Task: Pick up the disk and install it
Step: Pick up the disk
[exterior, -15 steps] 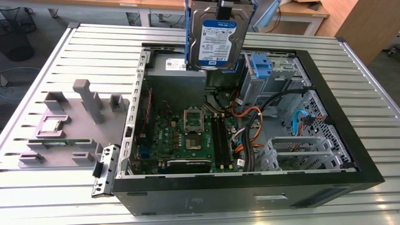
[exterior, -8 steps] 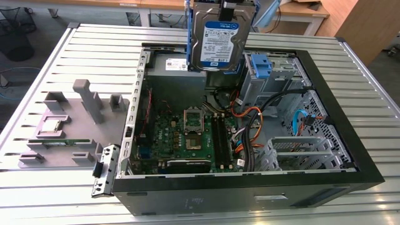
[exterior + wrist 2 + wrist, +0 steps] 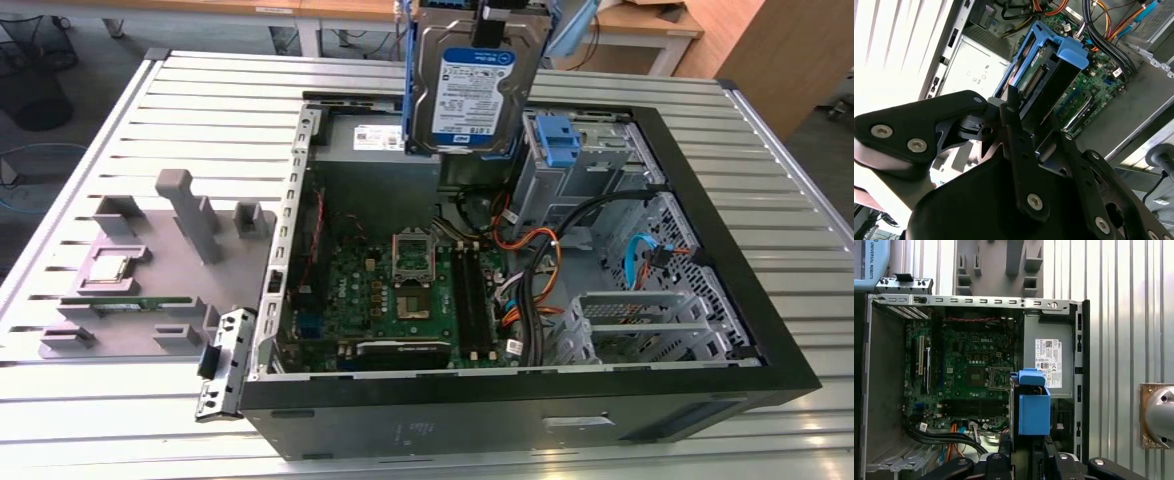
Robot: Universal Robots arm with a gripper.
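Exterior view: gripper (image 3: 511,25) clamps the disk (image 3: 470,95) upright, hanging above the computer case (image 3: 534,405).

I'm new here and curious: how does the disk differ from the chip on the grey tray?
The disk is large and rectangular; the chip is small and square. The disk hangs upright over the case, held by the gripper; the chip lies flat on the tray. The disk has a label and blue rails; the chip is bare. Both look silver-grey.
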